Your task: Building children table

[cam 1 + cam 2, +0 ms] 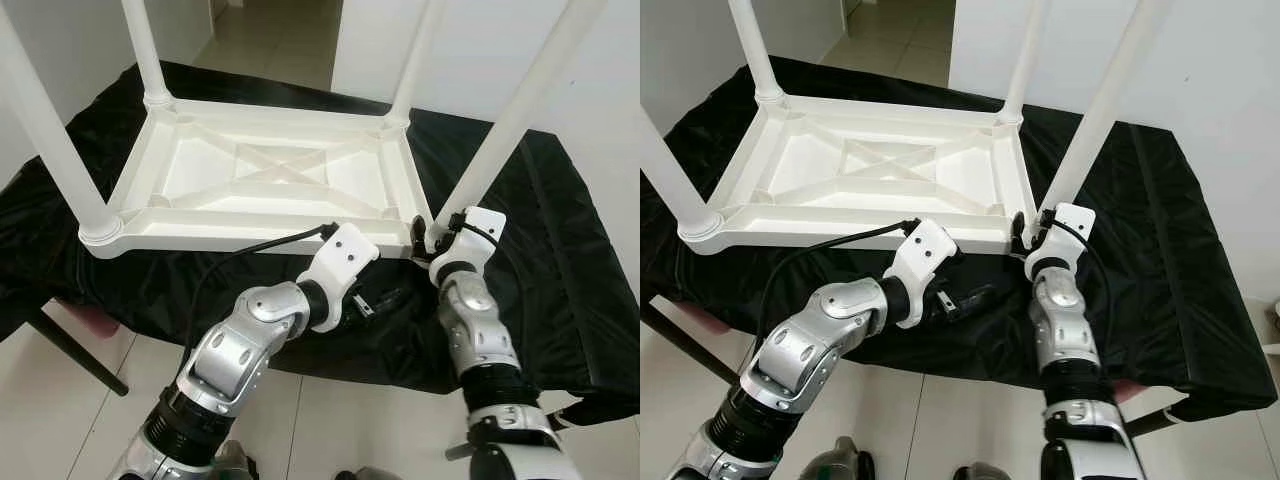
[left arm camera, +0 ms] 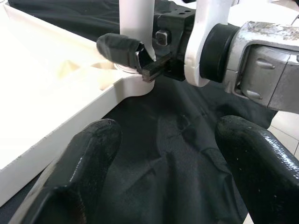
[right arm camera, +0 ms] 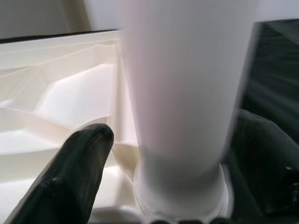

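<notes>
Children's table [image 1: 270, 175]: white moulded plastic, smooth, faint satin sheen; legs [image 1: 520, 110] of like plastic. Cloth [image 1: 560, 260] beneath: black fabric, matt, creased. Robot arms: brushed silver metal with white glossy plastic covers. Left gripper [image 2: 163, 182] fingers [image 2: 79, 172]: black, glossy, rubber-like. Floor [image 1: 330, 420]: pale glossy tile.

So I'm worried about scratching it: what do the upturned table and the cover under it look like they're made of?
Upturned table: looks like moulded white plastic, smooth and semi-gloss, with cast ribs crossing its underside. Black cover: a thin, slightly shiny fabric, judging by its wrinkles and folds. Neither is certain.
</notes>
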Robot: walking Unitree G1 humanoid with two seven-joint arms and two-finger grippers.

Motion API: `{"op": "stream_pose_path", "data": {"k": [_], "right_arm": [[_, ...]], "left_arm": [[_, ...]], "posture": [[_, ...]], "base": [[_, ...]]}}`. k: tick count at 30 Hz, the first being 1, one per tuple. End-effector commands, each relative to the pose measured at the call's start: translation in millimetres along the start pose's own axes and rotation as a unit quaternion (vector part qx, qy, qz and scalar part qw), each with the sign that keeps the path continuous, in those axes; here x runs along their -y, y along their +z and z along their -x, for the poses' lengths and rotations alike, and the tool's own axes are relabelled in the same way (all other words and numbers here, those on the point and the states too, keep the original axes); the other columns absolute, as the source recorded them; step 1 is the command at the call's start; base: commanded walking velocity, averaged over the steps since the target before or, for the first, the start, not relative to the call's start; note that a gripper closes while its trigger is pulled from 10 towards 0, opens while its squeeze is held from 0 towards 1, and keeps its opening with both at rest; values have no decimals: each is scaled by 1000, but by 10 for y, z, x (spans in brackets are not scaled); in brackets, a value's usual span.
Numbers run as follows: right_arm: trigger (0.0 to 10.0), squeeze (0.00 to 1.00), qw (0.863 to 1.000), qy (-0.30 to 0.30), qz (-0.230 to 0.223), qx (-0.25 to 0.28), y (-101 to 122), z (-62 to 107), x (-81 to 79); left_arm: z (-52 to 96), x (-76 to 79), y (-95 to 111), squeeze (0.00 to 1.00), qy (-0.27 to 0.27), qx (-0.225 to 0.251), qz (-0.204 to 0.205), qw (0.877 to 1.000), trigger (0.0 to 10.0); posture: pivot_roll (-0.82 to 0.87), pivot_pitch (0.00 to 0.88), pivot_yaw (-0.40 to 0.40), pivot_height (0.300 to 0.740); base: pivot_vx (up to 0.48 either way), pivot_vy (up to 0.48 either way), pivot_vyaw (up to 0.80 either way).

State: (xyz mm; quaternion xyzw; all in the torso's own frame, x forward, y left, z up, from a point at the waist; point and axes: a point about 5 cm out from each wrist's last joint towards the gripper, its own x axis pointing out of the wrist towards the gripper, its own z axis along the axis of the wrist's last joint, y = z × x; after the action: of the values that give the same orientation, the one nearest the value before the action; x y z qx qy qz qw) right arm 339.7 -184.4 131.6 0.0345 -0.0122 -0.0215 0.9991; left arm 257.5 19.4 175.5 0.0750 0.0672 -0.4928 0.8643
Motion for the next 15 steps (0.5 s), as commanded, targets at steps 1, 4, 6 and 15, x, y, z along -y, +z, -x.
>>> {"op": "stream_pose_path", "data": {"k": [1, 4, 6, 15], "right_arm": [[10000, 0, 998, 68, 3, 1, 29, -48, 88], [10000, 0, 996, 90, 17, 7, 76, -83, 172], [10000, 0, 994, 109, 19, 10, 123, -115, 248], [10000, 0, 979, 200, 39, -4, 164, -150, 413]], "left_arm": [[8, -11, 23, 0, 17, 3, 0, 1000, 10000], [9, -16, 27, 0, 19, 4, 0, 1000, 10000], [11, -21, 29, 0, 20, 4, 0, 1000, 10000], [25, -36, 30, 0, 21, 3, 0, 1000, 10000]], "posture": [[87, 30, -81, 740], [87, 30, -81, 740], [89, 31, -81, 740], [91, 32, -70, 740]], "base": [[0, 0, 0], [0, 0, 0], [0, 0, 0], [0, 0, 0]]}}
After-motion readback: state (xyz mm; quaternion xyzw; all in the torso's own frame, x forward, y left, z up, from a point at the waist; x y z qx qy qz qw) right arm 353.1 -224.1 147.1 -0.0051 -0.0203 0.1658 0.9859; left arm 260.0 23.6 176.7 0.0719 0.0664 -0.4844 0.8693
